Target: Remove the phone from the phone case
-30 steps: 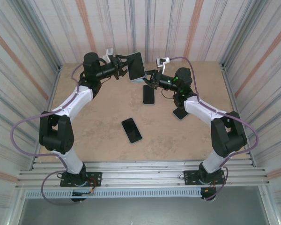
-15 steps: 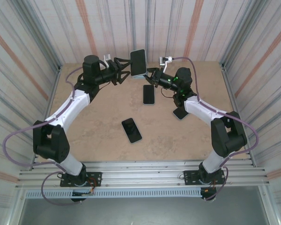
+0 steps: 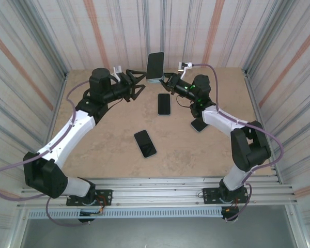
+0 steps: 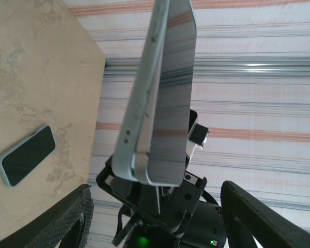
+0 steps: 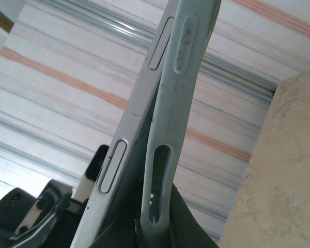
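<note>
Striped corrugated walls enclose a beige stone-patterned table (image 3: 108, 139); above its far part the right gripper (image 3: 164, 80), fingers clamped together on the lower end, holds upright a glossy dark phone (image 4: 173, 103) in its pale blue phone case (image 4: 144, 93), while the left gripper (image 3: 139, 83) hovers just beside it, fingers spread apart

Phone case (image 3: 155, 66) aloft right of left hand (image 3: 139, 84); far phone (image 3: 164, 103) on table (image 3: 103, 134) beneath; near phone (image 3: 145, 143) before it.
</note>
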### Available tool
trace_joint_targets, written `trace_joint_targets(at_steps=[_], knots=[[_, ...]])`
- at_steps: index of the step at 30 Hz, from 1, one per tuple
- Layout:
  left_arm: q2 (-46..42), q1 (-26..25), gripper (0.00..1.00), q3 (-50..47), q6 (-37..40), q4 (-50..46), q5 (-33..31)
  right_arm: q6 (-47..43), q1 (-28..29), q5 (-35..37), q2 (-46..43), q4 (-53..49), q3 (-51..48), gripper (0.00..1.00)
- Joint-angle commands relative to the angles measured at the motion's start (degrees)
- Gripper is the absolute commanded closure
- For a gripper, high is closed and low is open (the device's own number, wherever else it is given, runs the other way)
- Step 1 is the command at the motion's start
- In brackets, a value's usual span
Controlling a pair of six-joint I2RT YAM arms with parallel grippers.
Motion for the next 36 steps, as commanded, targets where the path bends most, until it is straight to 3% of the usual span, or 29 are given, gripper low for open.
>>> trace_joint_targets(at_steps=[1, 7, 24, 36], knots=[[-1.06, -2.19, 0.33, 0.33, -2.29, 1.86, -2.30, -2.45, 0.89, 1.59, -0.15, 4.40, 1.96, 0.94], [1.15, -4.69, 0.37, 0.99, -4.81, 5.83, -3.19, -3.28, 1.14, 1.86, -0.20, 4.02, 1.87, 0.94], [4.67, -4.91, 0.50, 2.55, -7.38, 9.47, -5.80, -6.18, 1.97, 1.02, -0.64, 3.50, 1.52, 0.94], [3.11, -4.74, 0.51, 0.29, -9.47, 10.46, -5.69, -6.70, 1.44, 1.35, -0.03, 3.08, 1.87, 0.95]])
